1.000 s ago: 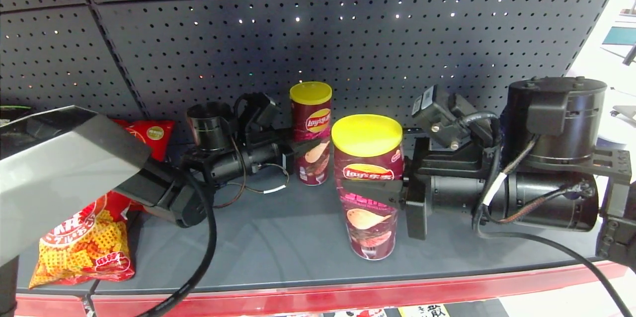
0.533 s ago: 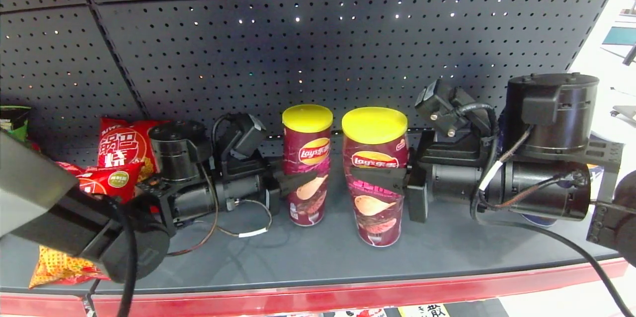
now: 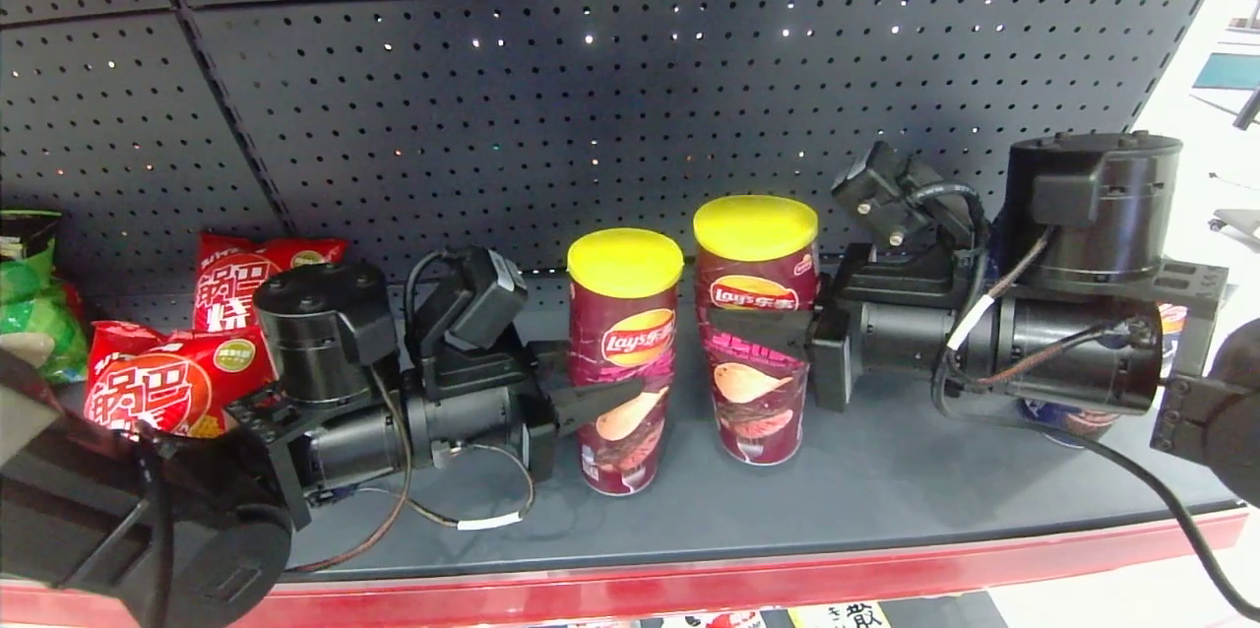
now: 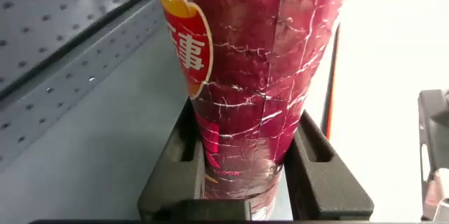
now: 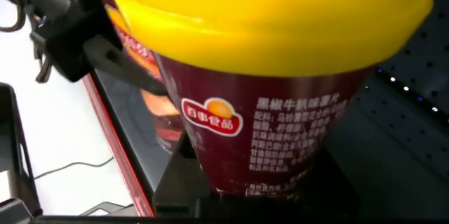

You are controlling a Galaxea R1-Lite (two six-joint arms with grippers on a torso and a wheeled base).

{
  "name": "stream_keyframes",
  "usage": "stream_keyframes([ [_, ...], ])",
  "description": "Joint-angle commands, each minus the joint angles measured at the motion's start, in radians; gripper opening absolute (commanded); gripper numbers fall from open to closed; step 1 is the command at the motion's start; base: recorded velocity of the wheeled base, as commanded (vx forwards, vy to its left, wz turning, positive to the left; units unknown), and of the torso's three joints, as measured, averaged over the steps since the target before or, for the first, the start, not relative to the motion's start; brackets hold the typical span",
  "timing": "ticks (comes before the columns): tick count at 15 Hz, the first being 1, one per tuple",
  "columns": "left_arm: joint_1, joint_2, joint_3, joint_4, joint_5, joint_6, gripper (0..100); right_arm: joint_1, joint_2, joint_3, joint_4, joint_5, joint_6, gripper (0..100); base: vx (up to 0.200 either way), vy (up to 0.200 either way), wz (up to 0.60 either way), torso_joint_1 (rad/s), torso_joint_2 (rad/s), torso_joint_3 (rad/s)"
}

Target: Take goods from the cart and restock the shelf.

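Left-hand can (image 3: pixel 623 352) sliding forward, away from pegboard (image 3: pixel 591 96), since earlier frames; right-hand can (image 3: pixel 758 402) shifting back and up-frame. Both now sitting upright side by side at frame centre over grey shelf (image 3: pixel 886 490), narrow gap between them.

Left gripper (image 3: pixel 620 411) lying at lower left, jaws pinching left-hand can low on body; in left wrist view, fingers (image 4: pixel 323 175) pressing on both sides of can (image 4: pixel 252 76).

Right gripper (image 3: pixel 753 328) sitting at right of frame, jaws clamping right-hand can (image 5: pixel 273 112) just below label.

Red snack bags (image 3: pixel 157 392) lying at left edge, green bag (image 3: pixel 25 313) beyond.
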Motion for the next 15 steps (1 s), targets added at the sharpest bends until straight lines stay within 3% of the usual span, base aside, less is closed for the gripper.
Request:
stream_keyframes([
  [1, -0.015, 0.0, 0.024, 0.001, -0.001, 0.0, 0, -0.013, 0.007, -0.009, -0.001, 0.0, 0.0, 0, 0.0, 0.0, 0.0, 0.0, 0.0, 0.0],
  [7, -0.032, 0.006, 0.061, 0.001, 0.018, 0.003, 0, -0.036, 0.023, -0.04, -0.001, 0.0, 0.008, 0, 0.0, 0.0, 0.0, 0.0, 0.0, 0.0],
  [15, -0.035, 0.057, -0.017, 0.001, 0.019, 0.003, 0, -0.036, 0.024, -0.039, -0.001, 0.0, 0.008, 0, 0.0, 0.0, 0.0, 0.0, 0.0, 0.0],
])
